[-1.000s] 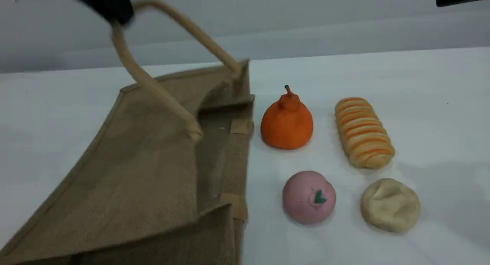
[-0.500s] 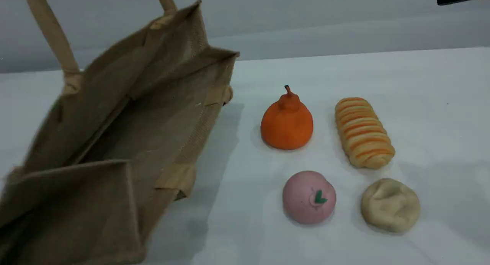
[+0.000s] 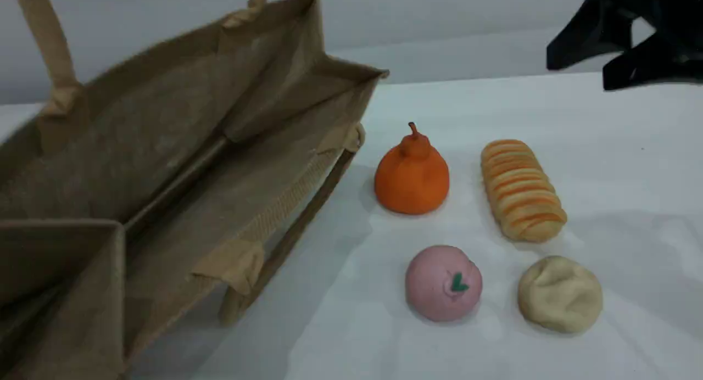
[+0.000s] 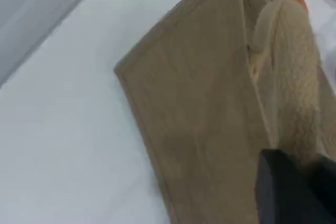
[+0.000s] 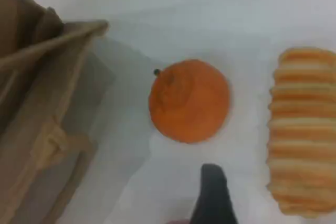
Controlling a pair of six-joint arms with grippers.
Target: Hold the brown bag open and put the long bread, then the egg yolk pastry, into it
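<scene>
The brown bag (image 3: 165,144) hangs raised at the left of the scene view with its mouth gaping toward the camera. Its beige handles (image 3: 46,39) run out of the top edge. In the left wrist view my left gripper (image 4: 299,182) is shut on a handle (image 4: 294,77), above the bag's side (image 4: 205,119). The long bread (image 3: 522,189) lies on the table at the right, and the egg yolk pastry (image 3: 560,294) sits in front of it. My right gripper (image 3: 582,70) hovers open at the top right, behind the bread (image 5: 302,129) and holding nothing.
An orange pear-shaped item (image 3: 412,174) stands between the bag and the bread, directly ahead of my right fingertip (image 5: 212,192). A pink ball with a green leaf mark (image 3: 443,283) sits left of the pastry. The white table (image 3: 631,166) runs off to the right.
The bag has been lifted higher by its handle, and its mouth has opened. My right gripper has come further into the scene view at the top right.
</scene>
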